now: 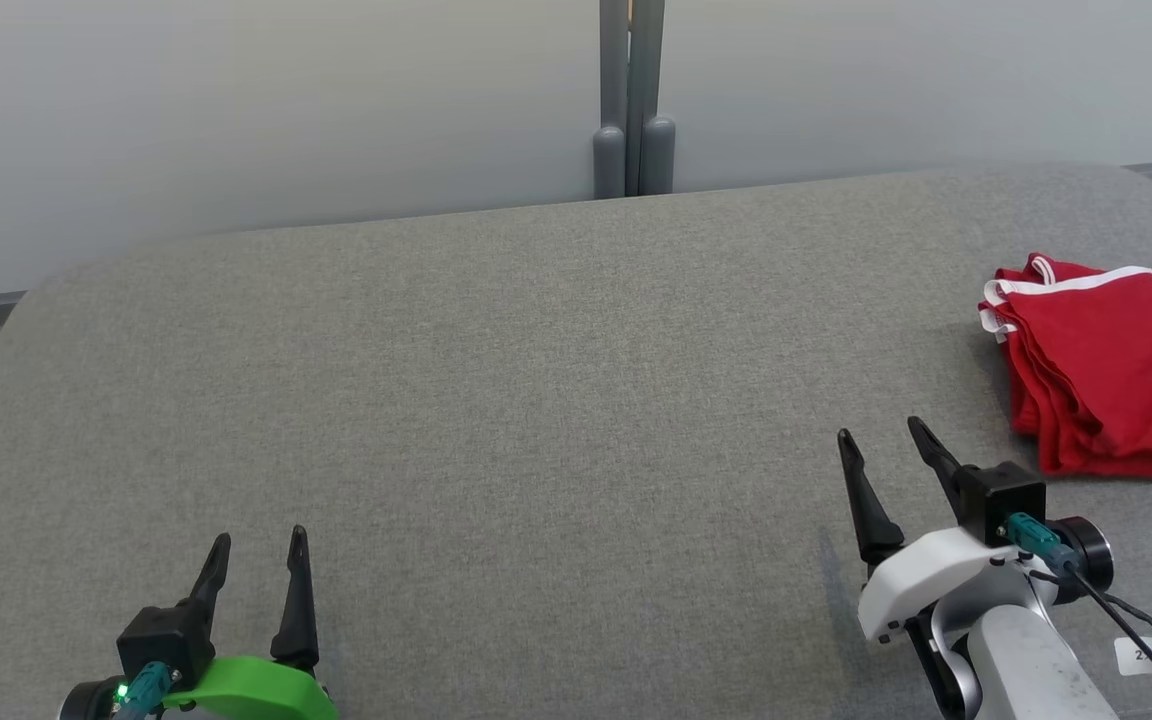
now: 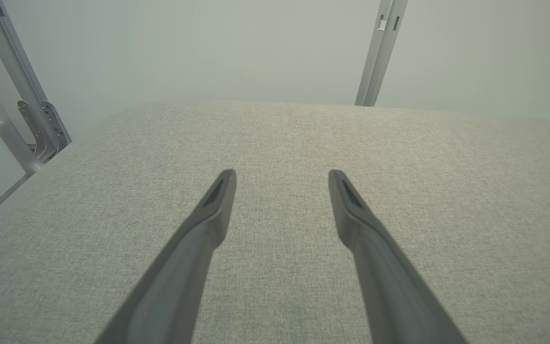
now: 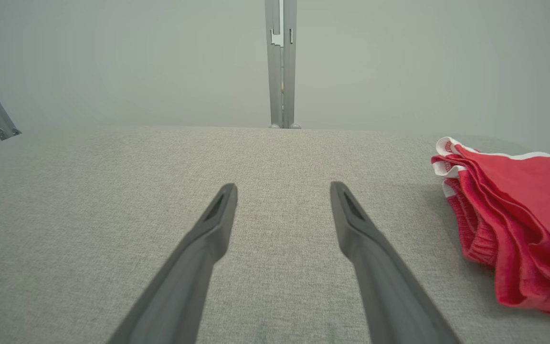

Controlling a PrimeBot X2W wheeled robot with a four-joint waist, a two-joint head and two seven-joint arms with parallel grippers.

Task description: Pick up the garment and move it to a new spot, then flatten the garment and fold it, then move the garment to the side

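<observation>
Left gripper and right gripper both hover low, jaws spread wide and empty.

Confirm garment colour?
Red garment with white trim at one edge; right wrist view shows it best.

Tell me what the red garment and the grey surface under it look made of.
Red garment: soft matte knit, probably cotton jersey; limp folds, ribbed hem. Grey surface: matte woven upholstery cloth, fine heathered weave visible; rounded corners suggest padding.

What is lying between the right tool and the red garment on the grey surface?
Nothing; only bare grey surface lies between the right tool and the red garment, as the head and right wrist views show.
</observation>
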